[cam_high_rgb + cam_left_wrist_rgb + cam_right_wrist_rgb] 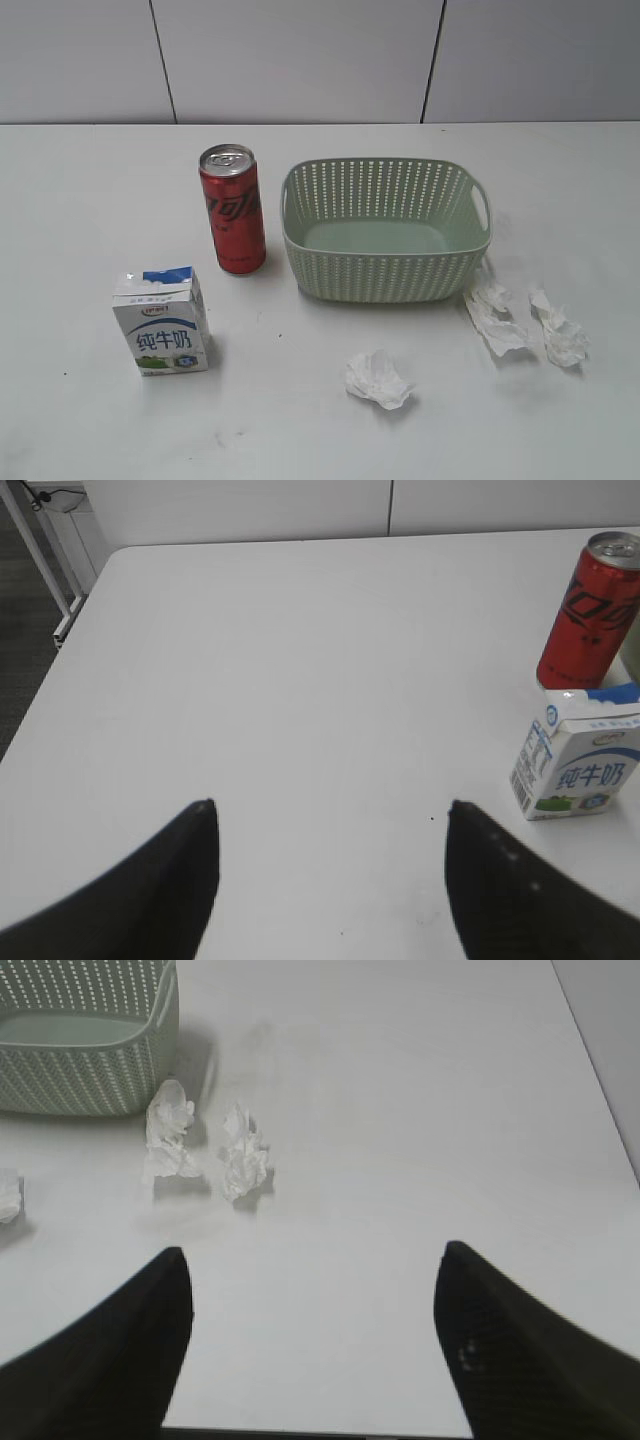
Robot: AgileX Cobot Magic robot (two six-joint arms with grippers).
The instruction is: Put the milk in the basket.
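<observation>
The milk (161,322) is a small white carton with a blue top corner and blue characters. It stands upright at the front left of the table and shows at the right edge of the left wrist view (577,767). The pale green lattice basket (386,262) stands empty at centre right; its corner shows in the right wrist view (90,1075). My left gripper (330,805) is open and empty over bare table left of the milk. My right gripper (312,1250) is open and empty over the table's front right. Neither gripper shows in the exterior view.
A tall red soda can (232,208) stands between milk and basket, just behind the milk in the left wrist view (589,610). Three crumpled white tissues lie in front of the basket: one at centre (378,378), two at right (496,318) (560,333).
</observation>
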